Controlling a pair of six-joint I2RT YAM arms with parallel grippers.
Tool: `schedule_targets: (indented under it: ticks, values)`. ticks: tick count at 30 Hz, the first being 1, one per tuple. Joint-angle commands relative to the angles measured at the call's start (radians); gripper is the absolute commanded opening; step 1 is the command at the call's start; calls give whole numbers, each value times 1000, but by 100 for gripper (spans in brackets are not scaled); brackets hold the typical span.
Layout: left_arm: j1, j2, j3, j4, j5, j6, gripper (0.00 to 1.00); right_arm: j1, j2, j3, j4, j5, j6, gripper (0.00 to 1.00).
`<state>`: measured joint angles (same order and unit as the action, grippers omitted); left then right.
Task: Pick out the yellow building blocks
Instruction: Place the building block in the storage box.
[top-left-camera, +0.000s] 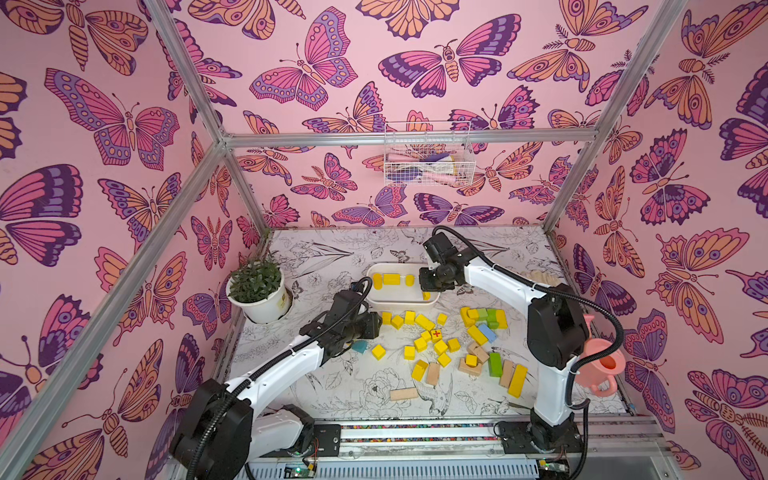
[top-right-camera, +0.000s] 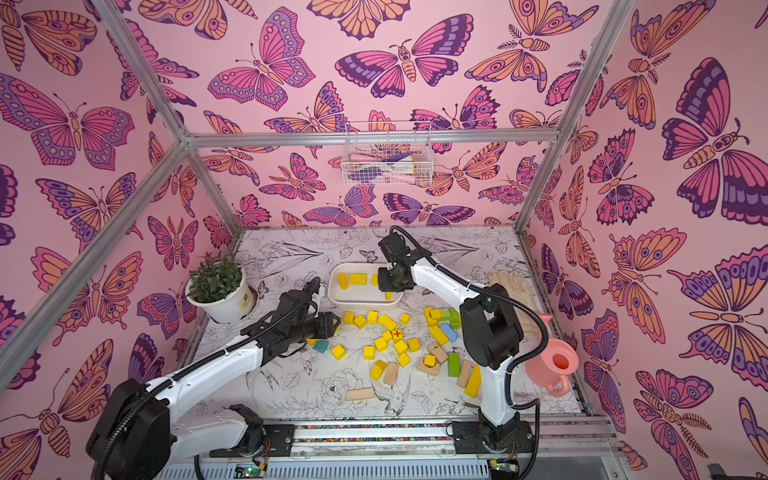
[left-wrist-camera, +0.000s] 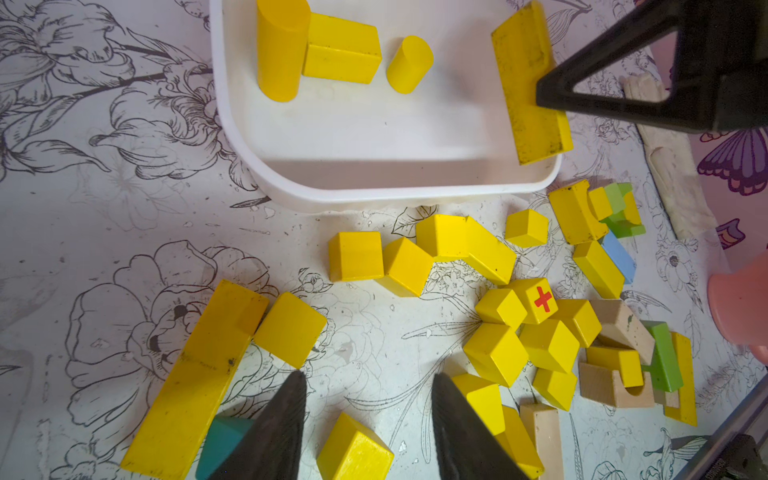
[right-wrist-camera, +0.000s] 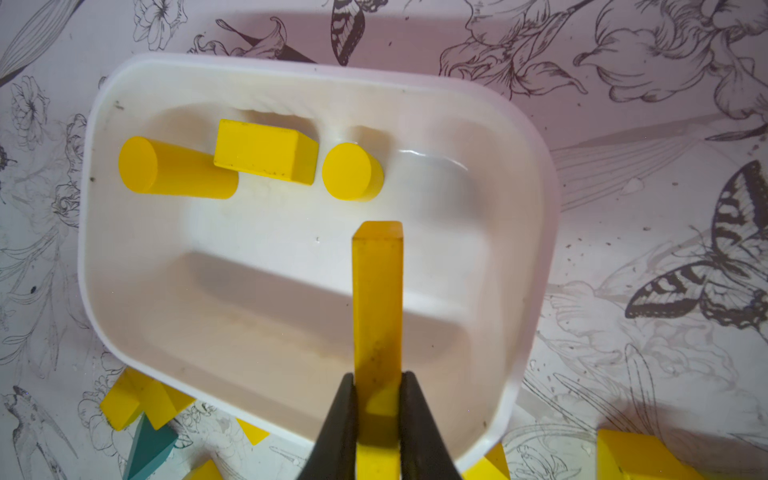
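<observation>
Many yellow building blocks (top-left-camera: 419, 345) lie scattered on the flower-print table, among them a cube with a red cross (left-wrist-camera: 538, 299). A white tub (top-left-camera: 399, 300) behind them holds two yellow cylinders and a yellow bar (right-wrist-camera: 266, 151). My right gripper (right-wrist-camera: 377, 378) is shut on a long yellow bar (right-wrist-camera: 377, 291), which hangs over the tub's right part. It shows in the left wrist view too, as the held bar (left-wrist-camera: 532, 83). My left gripper (left-wrist-camera: 368, 376) hovers open above the table at the pile's left edge, with a loose yellow block (left-wrist-camera: 353, 451) below the gap.
Tan blocks (top-left-camera: 403, 393), green blocks (top-left-camera: 494, 363), a blue block (top-left-camera: 487, 332) and a teal block (top-left-camera: 360, 345) lie mixed in with the yellow ones. A potted plant (top-left-camera: 257, 291) stands far left. A pink watering can (top-left-camera: 600, 365) sits at the right edge.
</observation>
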<state>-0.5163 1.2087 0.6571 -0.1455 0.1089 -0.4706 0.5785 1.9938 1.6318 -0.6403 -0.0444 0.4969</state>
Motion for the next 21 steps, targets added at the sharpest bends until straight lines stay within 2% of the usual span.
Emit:
schedule_targets:
  ticks: [1,7,21]
  values:
    - [11,-23,-20,26,20,-5,50,7,46,77,-31,17,-4,0]
    - [20,-36,-30,33,31,-8,50,6,129,156,-53,30,0,0]
    - [32,-29,-33,43,51,-8,51,3,223,215,-43,53,21,0]
